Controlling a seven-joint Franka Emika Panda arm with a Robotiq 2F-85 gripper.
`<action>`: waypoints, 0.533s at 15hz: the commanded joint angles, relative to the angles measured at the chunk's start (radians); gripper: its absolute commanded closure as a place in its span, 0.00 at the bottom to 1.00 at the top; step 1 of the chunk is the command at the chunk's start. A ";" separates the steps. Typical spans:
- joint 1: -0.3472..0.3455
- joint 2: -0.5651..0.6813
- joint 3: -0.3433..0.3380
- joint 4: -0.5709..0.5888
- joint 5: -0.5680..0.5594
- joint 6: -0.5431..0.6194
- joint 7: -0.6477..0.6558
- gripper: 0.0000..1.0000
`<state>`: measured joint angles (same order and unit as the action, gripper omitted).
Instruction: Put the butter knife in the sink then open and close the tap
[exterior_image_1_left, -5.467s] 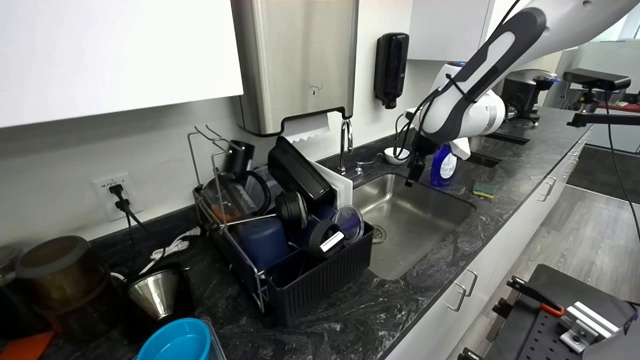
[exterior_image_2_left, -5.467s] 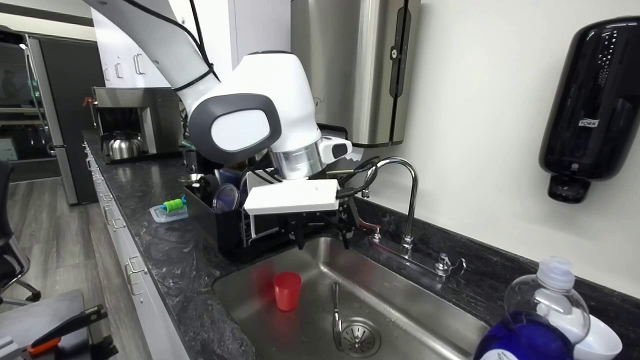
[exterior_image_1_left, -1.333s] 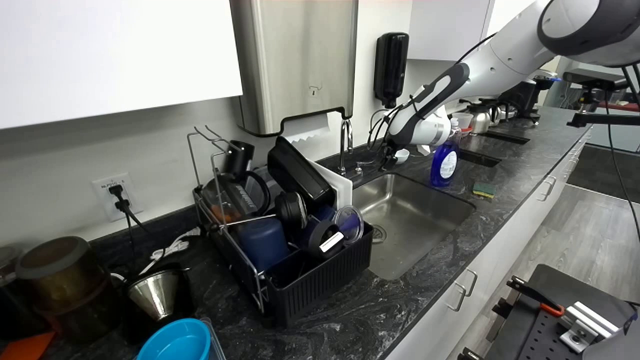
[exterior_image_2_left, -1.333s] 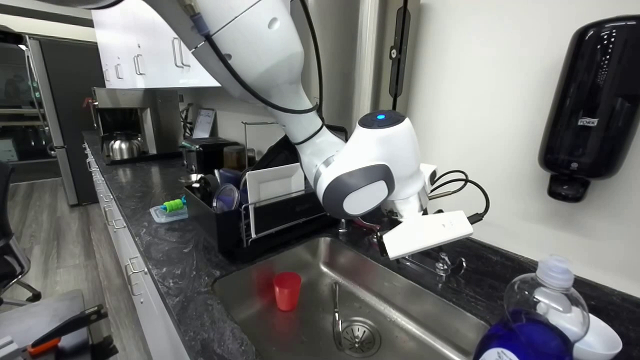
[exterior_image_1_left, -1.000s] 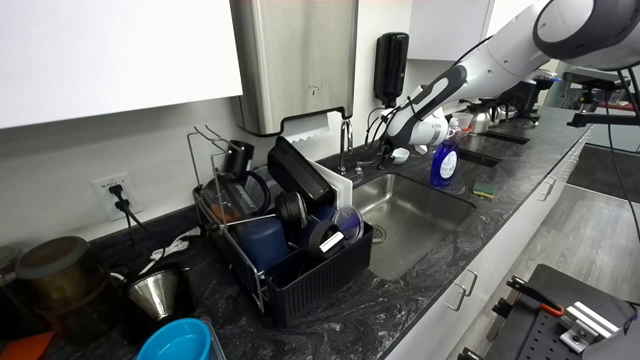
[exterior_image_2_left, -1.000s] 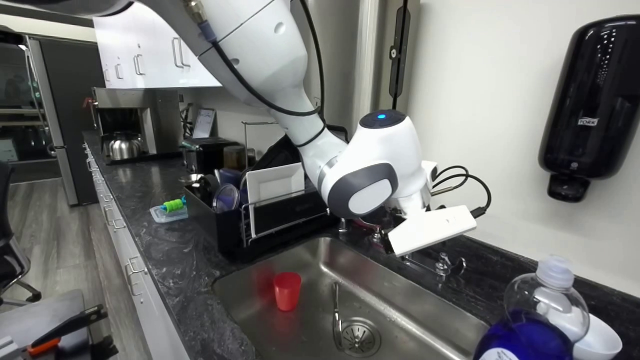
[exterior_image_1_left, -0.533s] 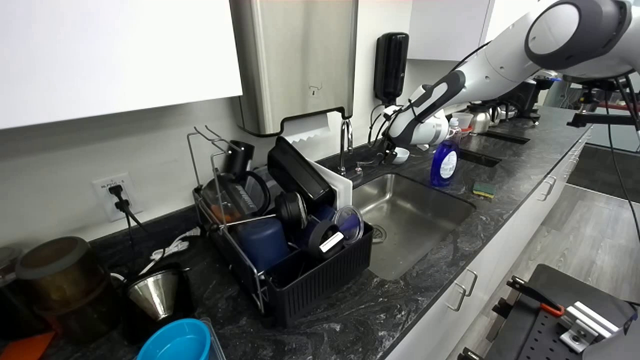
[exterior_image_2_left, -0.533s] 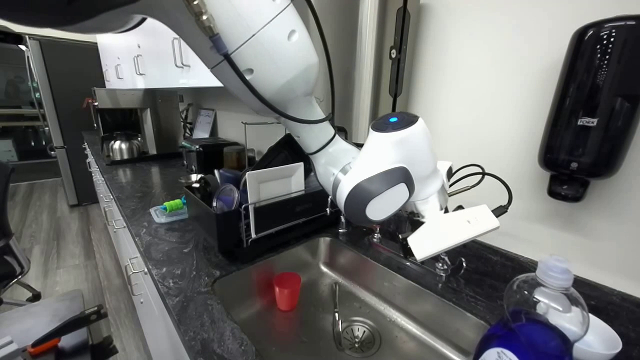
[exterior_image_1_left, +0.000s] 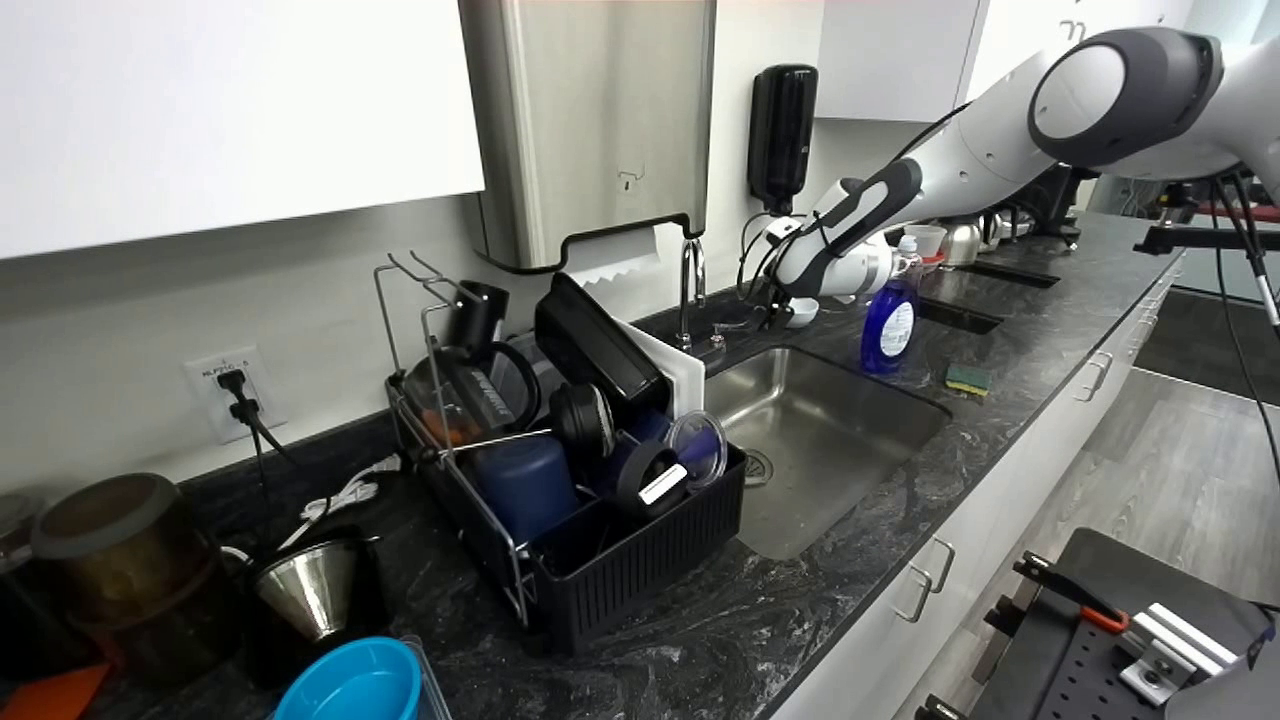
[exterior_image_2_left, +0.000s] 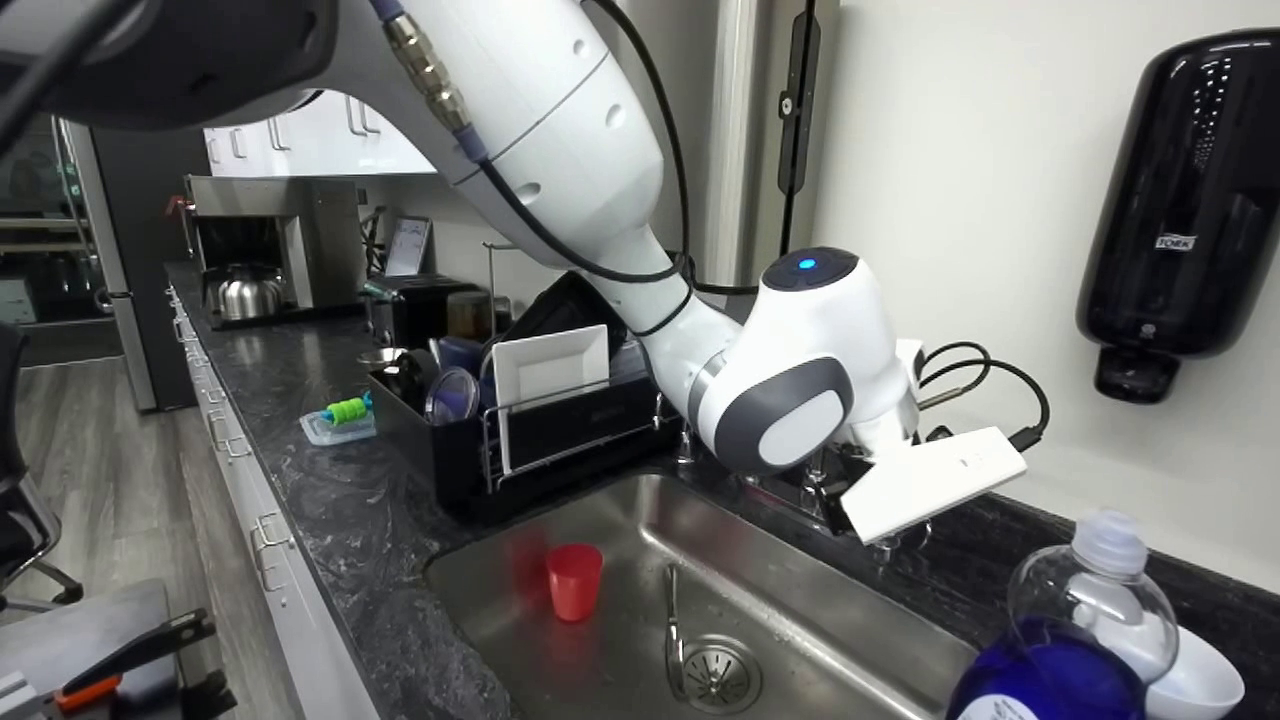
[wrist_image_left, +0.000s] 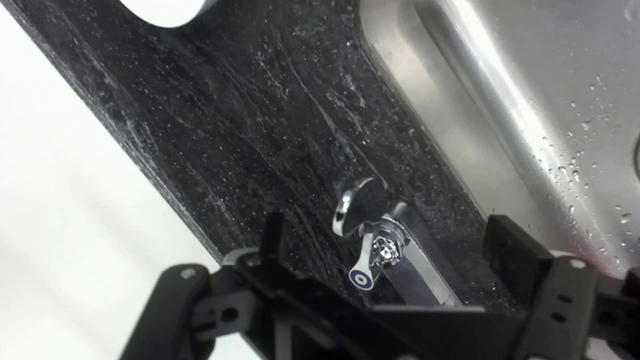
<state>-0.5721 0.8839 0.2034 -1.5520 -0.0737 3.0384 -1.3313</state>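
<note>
In an exterior view we've got the sink (exterior_image_1_left: 830, 430) let into the bench (exterior_image_1_left: 690, 640), tap (exterior_image_1_left: 685, 300) upright near the bench's rear edge, arm (exterior_image_1_left: 980, 150) stretched over the bench. In an exterior view we tag the butter knife (exterior_image_2_left: 675, 650) lying in the sink, just beside the drain (exterior_image_2_left: 716, 676); red cup (exterior_image_2_left: 575, 582) upright, nearer the bench's front edge. Wrist view: claw (wrist_image_left: 387, 235), jaws wide apart, the tap's blue-ringed lever (wrist_image_left: 361, 278) showing between them; touching or apart, we can't tell.

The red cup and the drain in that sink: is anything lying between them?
Yes: in an exterior view, what looks like the butter knife lies on the bottom of the sink between the red cup and the drain.
</note>
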 joint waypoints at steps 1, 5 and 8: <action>0.031 0.023 -0.040 0.040 -0.026 -0.024 0.032 0.00; 0.045 0.019 -0.059 0.050 -0.025 -0.096 0.032 0.00; 0.045 0.014 -0.058 0.063 -0.013 -0.172 0.017 0.00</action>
<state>-0.5373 0.9003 0.1587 -1.5134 -0.0759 2.9454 -1.3161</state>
